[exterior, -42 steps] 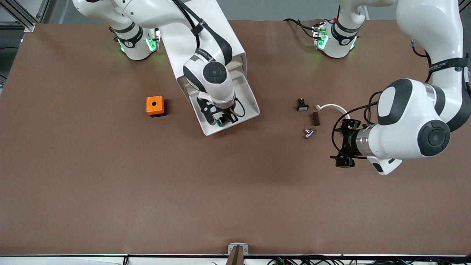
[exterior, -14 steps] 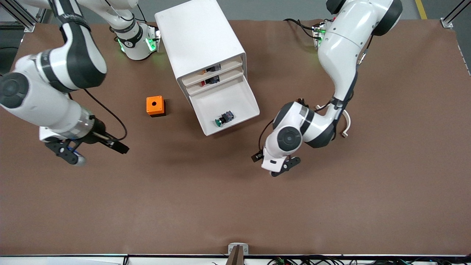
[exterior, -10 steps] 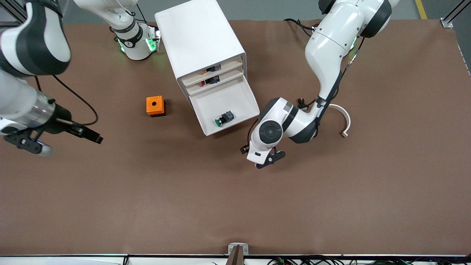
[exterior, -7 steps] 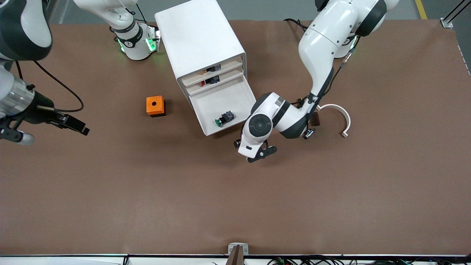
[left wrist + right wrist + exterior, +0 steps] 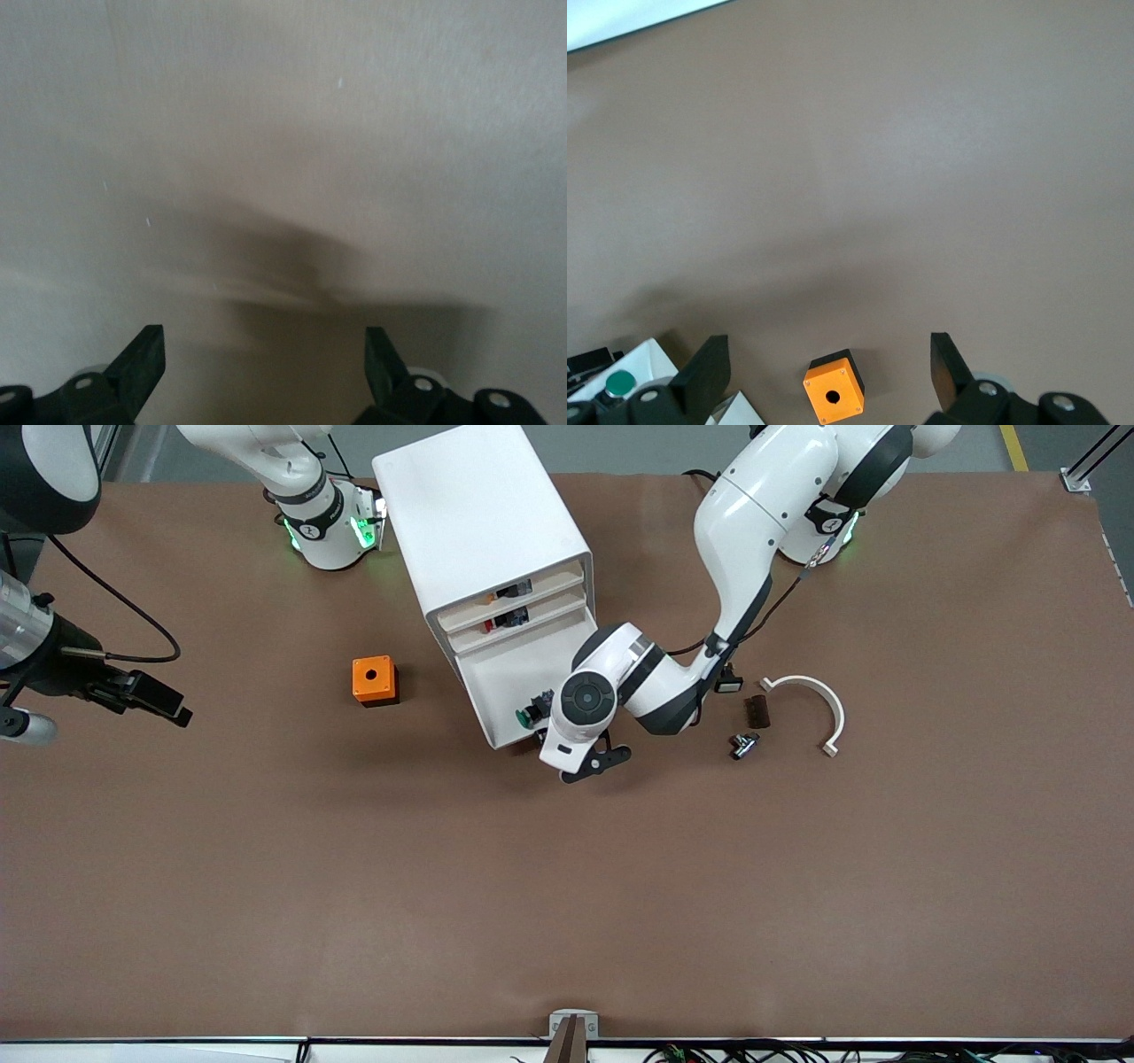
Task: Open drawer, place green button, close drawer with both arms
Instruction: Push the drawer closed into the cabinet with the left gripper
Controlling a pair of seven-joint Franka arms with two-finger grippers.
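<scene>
White arms (image 5: 753, 522), blk joints, blk fingers (image 5: 142, 363).

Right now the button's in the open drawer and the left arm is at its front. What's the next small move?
Probably ease the left gripper in against the drawer front and push it shut. The button already lies inside the pulled-out drawer, the left gripper's jaws are open just in front of its edge, and the right gripper waits over the right arm's end of the table.
</scene>
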